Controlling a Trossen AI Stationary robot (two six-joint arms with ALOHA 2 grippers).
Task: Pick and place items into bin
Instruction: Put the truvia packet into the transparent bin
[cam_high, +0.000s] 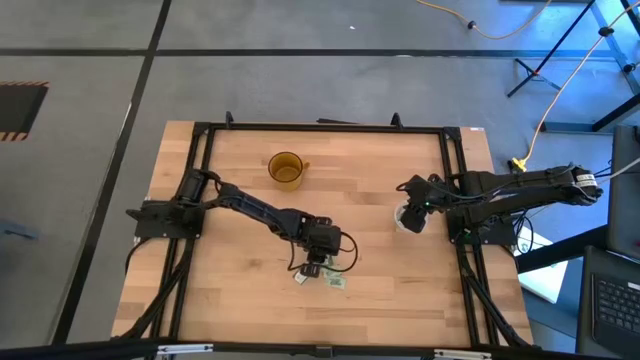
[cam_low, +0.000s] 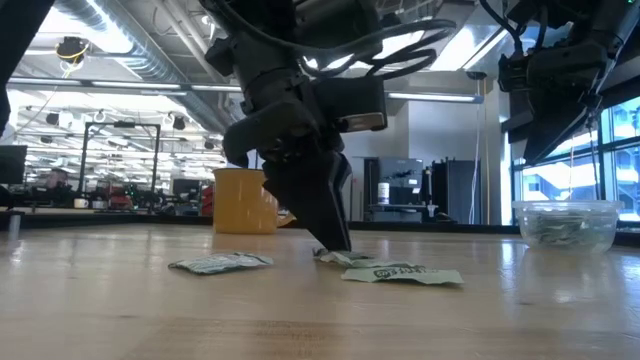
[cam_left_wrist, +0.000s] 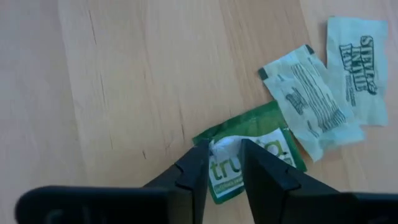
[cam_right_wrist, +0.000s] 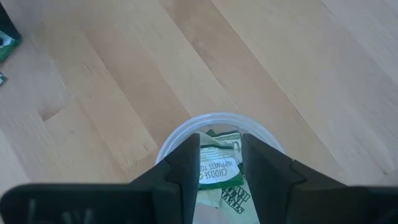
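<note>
left wrist view: left gripper (cam_left_wrist: 225, 163) jaws pinching the edge of a flat green-and-white paper packet (cam_left_wrist: 249, 158) on the wooden bench (cam_left_wrist: 137, 81), at 6 o'clock. grip is thin, so it could slip. right gripper (cam_right_wrist: 221, 163) grasps a packet over the clear round plastic bin (cam_high: 409, 219), in the right wrist view.

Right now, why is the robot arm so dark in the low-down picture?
In the low view, bright ceiling lights and windows behind leave the left gripper a black shape above the pale green and white paper packets; in the left wrist view, even light, so packet print reads clearly.
</note>
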